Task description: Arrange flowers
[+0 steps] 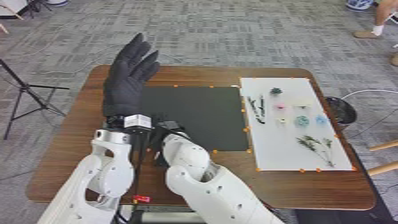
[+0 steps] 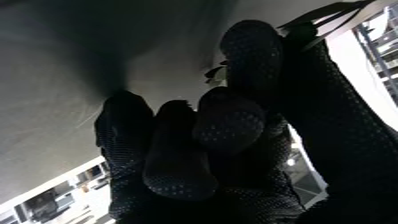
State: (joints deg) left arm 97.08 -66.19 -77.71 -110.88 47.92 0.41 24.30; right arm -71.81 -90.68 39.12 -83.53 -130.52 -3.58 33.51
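Note:
My left hand [image 1: 123, 87] is raised over the table's far left part, beside the black board [image 1: 202, 120], with its fingers straight. Partly behind the left forearm, my right hand [image 1: 167, 126] is low at the board's left edge. In the right wrist view, the right hand [image 2: 244, 115] pinches a dark leafy stem [image 2: 339, 14] between thumb and fingertips. On the white sheet [image 1: 271, 157] lie dark stems [image 1: 256, 110], a dark green rosette [image 1: 276, 91], a pink flower [image 1: 281, 106], a teal flower [image 1: 302, 121], a blue flower [image 1: 322, 119] and leafy green sprigs [image 1: 314, 147].
Orange clips line the edges of the board and sheet on the brown table [image 1: 293, 192]. A dark bin [image 1: 341, 111] stands beside the table's right edge. A black tripod [image 1: 31, 90] stands left of the table. The two forearms are close together.

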